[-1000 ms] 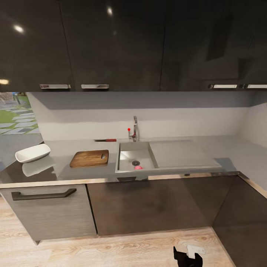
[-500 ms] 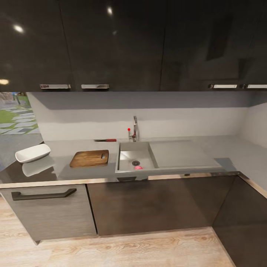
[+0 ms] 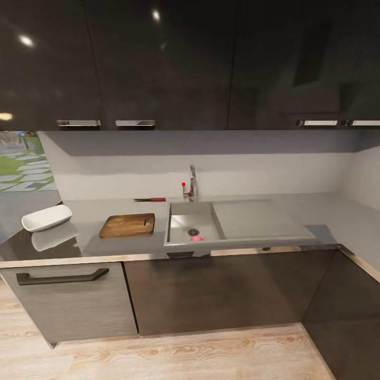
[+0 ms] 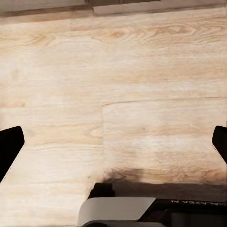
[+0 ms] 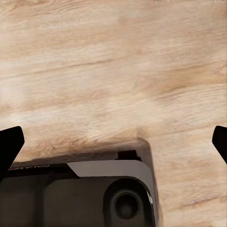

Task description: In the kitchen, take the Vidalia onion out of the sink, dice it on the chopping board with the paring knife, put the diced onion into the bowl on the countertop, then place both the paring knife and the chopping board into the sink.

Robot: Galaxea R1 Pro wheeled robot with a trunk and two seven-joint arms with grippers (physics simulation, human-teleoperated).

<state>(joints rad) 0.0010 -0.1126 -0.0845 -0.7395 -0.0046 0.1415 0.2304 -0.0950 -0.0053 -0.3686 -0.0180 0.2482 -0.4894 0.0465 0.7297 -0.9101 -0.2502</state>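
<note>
Two grippers, both over pale wood floor (image 4: pixel 142 71): left gripper (image 4: pixel 113 142) spread wide, dark fingertips (image 4: pixel 10 144) at opposite picture edges, nothing between; right gripper (image 5: pixel 113 142) likewise spread, fingertips (image 5: pixel 9 144) far apart, nothing held. Grey and black robot base (image 5: pixel 94 194) below right gripper.

Head view: grey countertop (image 3: pixel 327 211) under glossy black upper cabinets (image 3: pixel 158 63), pale backsplash (image 3: pixel 264 174) behind. Sink (image 3: pixel 182 216) near centre, dark round drain (image 3: pixel 193 231) in basin, flat draining area (image 3: pixel 253 216) at 3 o'clock of basin. Small pink round item, presumably onion (image 3: pixel 197 238), in basin at 6 o'clock of drain, just beside it, against front wall. Chrome tap (image 3: pixel 191 184) at 12 o'clock of basin, red knob (image 3: pixel 183 184) beside it. Board (image 3: pixel 127 225) flat on countertop at 9 o'clock of sink, just beside it, handle hole toward sink. Knife (image 3: pixel 150 199) flat at 12 o'clock of board, near backsplash, red handle toward tap, apart from board. White bowl (image 3: pixel 47 218) at 9 o'clock of board, well apart, near counter end. Dark grey lower cabinets (image 3: pixel 211 290) below, long dark handle (image 3: pixel 60 276) on leftmost front.
</note>
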